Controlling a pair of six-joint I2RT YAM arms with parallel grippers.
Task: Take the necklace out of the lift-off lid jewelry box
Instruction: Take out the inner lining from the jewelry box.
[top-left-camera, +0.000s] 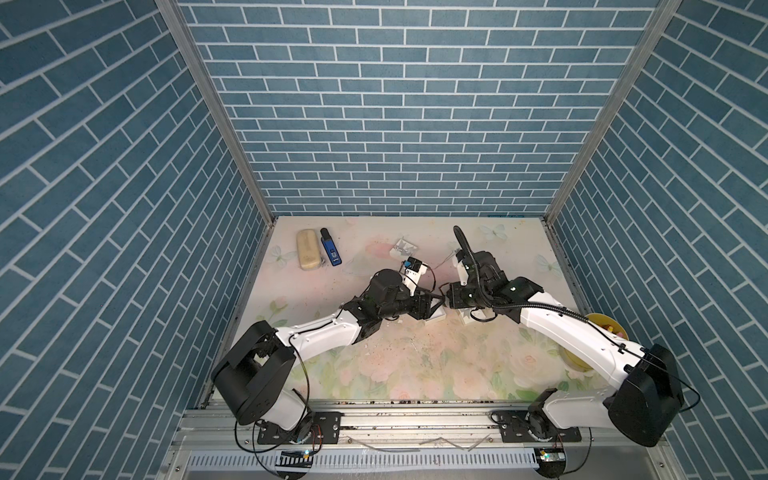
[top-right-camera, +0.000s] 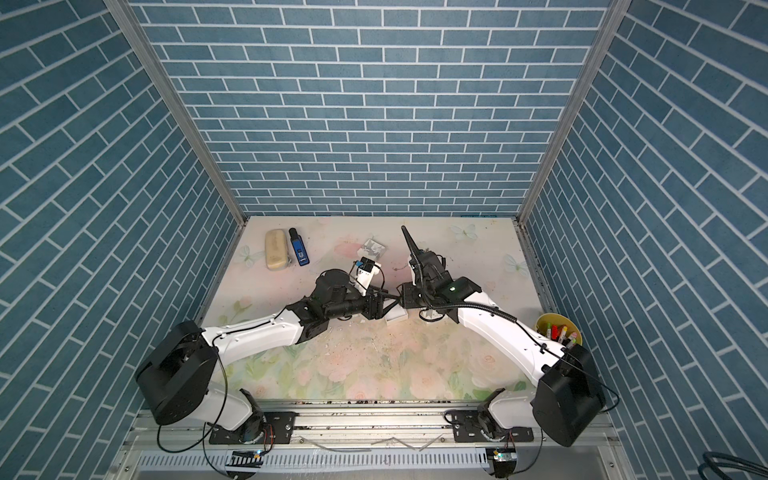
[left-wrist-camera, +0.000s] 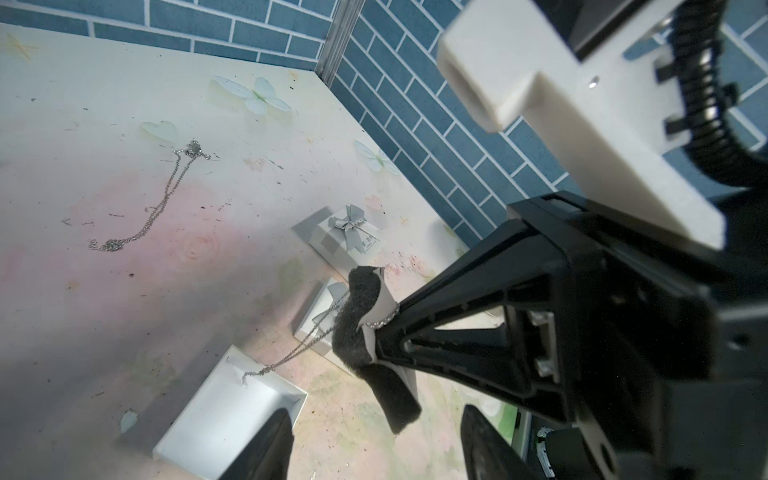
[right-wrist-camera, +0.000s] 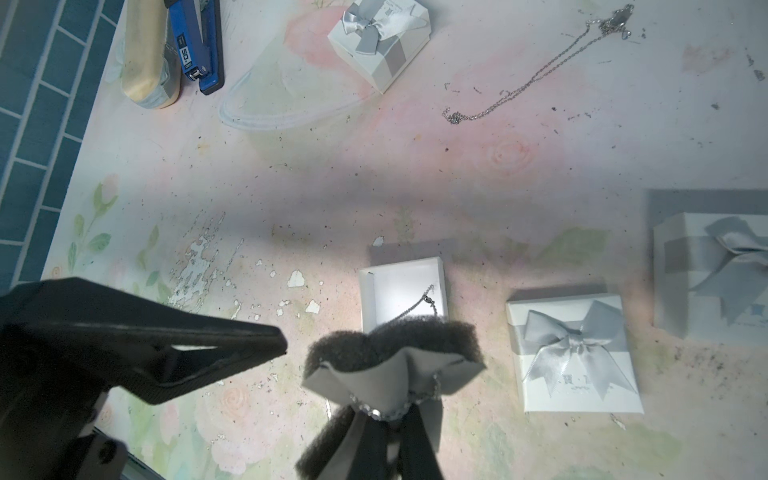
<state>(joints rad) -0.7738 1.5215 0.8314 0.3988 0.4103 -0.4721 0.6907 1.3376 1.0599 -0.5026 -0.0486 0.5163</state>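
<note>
The jewelry box's white base (right-wrist-camera: 399, 286) lies open on the table, and a white lid with a grey bow (right-wrist-camera: 573, 357) sits beside it. My right gripper (right-wrist-camera: 390, 419) is shut on a black foam pad with a grey face (right-wrist-camera: 386, 353), held above the base. The silver necklace (right-wrist-camera: 376, 412) is wrapped round that pad. Its chain (left-wrist-camera: 299, 349) hangs down, with its end over the base (left-wrist-camera: 232, 407). My left gripper (left-wrist-camera: 374, 453) stands open with nothing between its fingers, tip to tip with the right gripper (top-left-camera: 446, 301) in both top views.
A second necklace (right-wrist-camera: 536, 79) lies loose on the table farther back. Two closed bow boxes (right-wrist-camera: 380, 41) (right-wrist-camera: 715, 266) stand nearby. A blue stapler (top-left-camera: 331, 247) and a beige case (top-left-camera: 308, 250) lie at the back left. A yellow bowl of pens (top-right-camera: 559, 330) sits at the right edge.
</note>
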